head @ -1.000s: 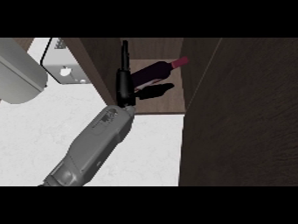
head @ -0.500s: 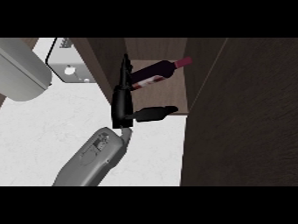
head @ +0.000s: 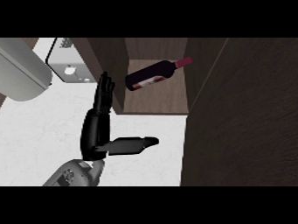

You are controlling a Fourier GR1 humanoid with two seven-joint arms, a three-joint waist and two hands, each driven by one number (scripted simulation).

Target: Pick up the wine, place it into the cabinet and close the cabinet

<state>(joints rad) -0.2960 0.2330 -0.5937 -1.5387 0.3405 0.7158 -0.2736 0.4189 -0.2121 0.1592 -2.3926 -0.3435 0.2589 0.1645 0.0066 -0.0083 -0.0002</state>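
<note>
The wine [head: 152, 77] lay on its side inside the cabinet [head: 157, 103], on the brown shelf floor, tilted so that its red-capped neck pointed up and to the right toward the cabinet's right wall and its dark body sat toward the left. A pale label with a red mark showed on the body, but nothing on it could be read. Nothing held the bottle; it rested apart from the hand, with bare shelf showing below it down to the front edge.

The cabinet stood open. Its dark door [head: 251, 113] filled the right side of the view, swung outward over the counter, its edge running down from the shelf's right corner.

One hand [head: 97, 127] hung just left of the cabinet's left wall, black fingers stretched straight up alongside that wall and the thumb stuck out to the right below the shelf's front edge, gripping nothing. Its grey forearm [head: 74, 175] came in from the lower edge.

White counter [head: 29, 131] lay open to the left of the hand. A large pale rounded object [head: 15, 70] sat at the upper left, with a small grey box [head: 67, 68] beside it.
</note>
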